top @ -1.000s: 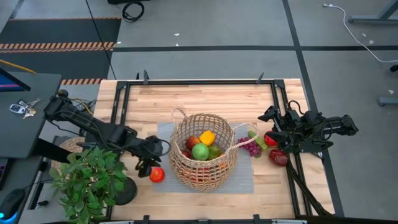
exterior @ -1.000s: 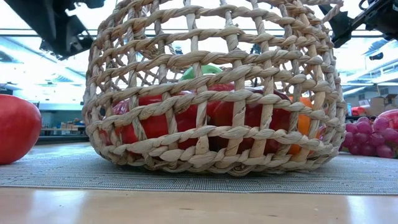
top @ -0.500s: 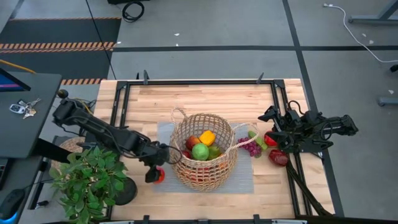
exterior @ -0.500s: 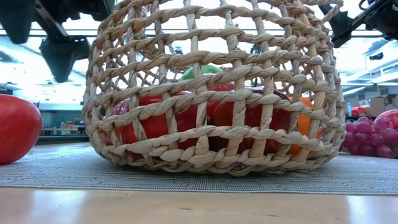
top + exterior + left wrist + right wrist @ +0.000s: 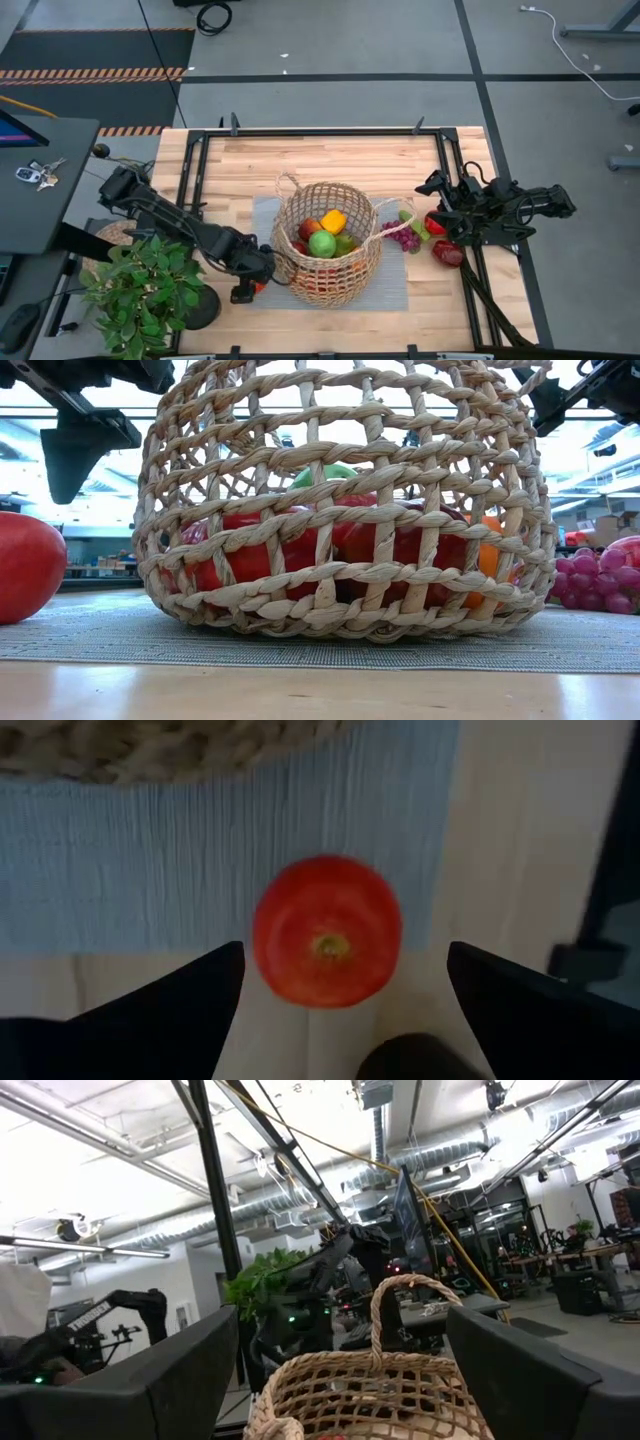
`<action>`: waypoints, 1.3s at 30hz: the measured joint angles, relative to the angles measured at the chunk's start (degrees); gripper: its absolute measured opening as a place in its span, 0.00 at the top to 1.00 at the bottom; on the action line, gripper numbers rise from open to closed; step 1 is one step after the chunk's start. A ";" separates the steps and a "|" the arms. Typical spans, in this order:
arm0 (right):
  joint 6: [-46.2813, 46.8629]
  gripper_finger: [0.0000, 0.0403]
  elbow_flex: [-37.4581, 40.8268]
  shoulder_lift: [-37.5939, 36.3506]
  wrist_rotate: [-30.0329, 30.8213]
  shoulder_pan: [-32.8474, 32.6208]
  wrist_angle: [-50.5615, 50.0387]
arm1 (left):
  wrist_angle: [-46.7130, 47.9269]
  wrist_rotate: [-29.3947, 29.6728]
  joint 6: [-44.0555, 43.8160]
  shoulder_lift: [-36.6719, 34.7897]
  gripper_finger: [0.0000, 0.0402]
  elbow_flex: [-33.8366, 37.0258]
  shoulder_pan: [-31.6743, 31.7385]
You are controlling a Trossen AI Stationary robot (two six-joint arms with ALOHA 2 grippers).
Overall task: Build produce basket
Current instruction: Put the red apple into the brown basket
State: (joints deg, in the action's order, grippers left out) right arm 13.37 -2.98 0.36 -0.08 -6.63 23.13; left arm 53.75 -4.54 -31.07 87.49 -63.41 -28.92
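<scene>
The tan wicker basket (image 5: 327,255) stands on a blue-grey mat (image 5: 392,288) and holds a green apple (image 5: 322,243), a yellow pepper (image 5: 333,220) and red fruits. A red tomato (image 5: 328,930) lies at the mat's left edge beside the basket and also shows in the low view (image 5: 25,565). My left gripper (image 5: 345,955) hangs open above it, one finger on each side, touching nothing. My right gripper (image 5: 440,212) is open and empty, right of the basket, above purple grapes (image 5: 403,233) and dark red fruits (image 5: 448,252).
A potted green plant (image 5: 145,290) stands at the table's near left corner, close under my left arm. A black frame (image 5: 200,170) runs around the wooden table top. The basket's loop handle (image 5: 385,1315) faces my right gripper.
My left gripper has moved toward the table's near edge and down, from beside the red tomato to right above it, opening. The tomato and the basket have kept still.
</scene>
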 joint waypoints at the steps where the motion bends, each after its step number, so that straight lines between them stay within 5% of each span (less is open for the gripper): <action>1: 0.00 0.10 0.00 0.00 0.00 0.02 -0.02 | 0.94 0.28 0.22 1.21 0.11 -1.05 -0.32; 14: 0.00 0.10 0.00 0.00 -0.01 0.01 0.02 | 2.21 3.50 7.72 10.07 0.12 -5.14 -4.20; 22: 0.00 0.10 0.00 0.00 0.00 0.00 0.00 | 2.51 8.37 11.01 10.46 0.12 -5.05 -5.75; 39: 0.00 0.10 0.00 0.00 -0.01 0.02 -0.02 | 5.88 8.39 7.69 10.39 0.12 -7.48 -6.08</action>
State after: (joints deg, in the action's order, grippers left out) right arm 13.37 -2.98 0.36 -0.08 -6.62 23.11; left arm 59.63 3.86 -23.38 97.89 -70.89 -35.00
